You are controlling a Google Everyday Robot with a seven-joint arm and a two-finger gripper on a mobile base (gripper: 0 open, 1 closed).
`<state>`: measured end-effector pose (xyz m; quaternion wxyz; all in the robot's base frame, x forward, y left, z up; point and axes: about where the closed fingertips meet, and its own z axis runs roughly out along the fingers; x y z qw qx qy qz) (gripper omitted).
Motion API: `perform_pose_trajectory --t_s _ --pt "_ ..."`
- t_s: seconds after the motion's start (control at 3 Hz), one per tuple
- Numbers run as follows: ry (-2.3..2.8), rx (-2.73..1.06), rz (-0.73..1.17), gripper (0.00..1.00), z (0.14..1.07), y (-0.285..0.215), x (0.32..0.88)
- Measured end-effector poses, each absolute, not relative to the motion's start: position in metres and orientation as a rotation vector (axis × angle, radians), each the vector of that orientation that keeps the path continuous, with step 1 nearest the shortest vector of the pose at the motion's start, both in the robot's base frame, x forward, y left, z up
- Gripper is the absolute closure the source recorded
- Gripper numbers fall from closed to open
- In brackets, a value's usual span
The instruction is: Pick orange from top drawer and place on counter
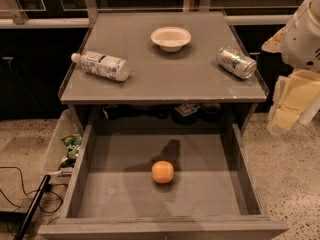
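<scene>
Pincer (290,109) at right; orange (163,172) in top drawer (210,189).

Nothing legible anywhere. Bottle (102,65) by the tabletop's (165,84) left edge: label print cannot be read. Can (236,62) by the right edge: green markings, unreadable. Snack bag (72,146): white lettering, illegible. Gripper (290,109) off the right edge: no markings.

Counter (165,81) with white bowl (171,38), bottle (101,65), can (236,62); gripper (290,109) beside its right edge.

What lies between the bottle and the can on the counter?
The camera view shows a white bowl, set farther back. The gripper hangs right of the counter.
</scene>
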<state>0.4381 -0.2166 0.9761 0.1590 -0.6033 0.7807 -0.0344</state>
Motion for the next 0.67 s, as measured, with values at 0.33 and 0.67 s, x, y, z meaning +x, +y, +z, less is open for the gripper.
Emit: perform_pose_trajectory --t_s 0.33,0.67 --pt "2.233 -1.716 -0.087 0.00 0.967 -0.214 0.438" --pt "2.231 -1.732 0.002 0.00 0.918 -0.200 0.439"
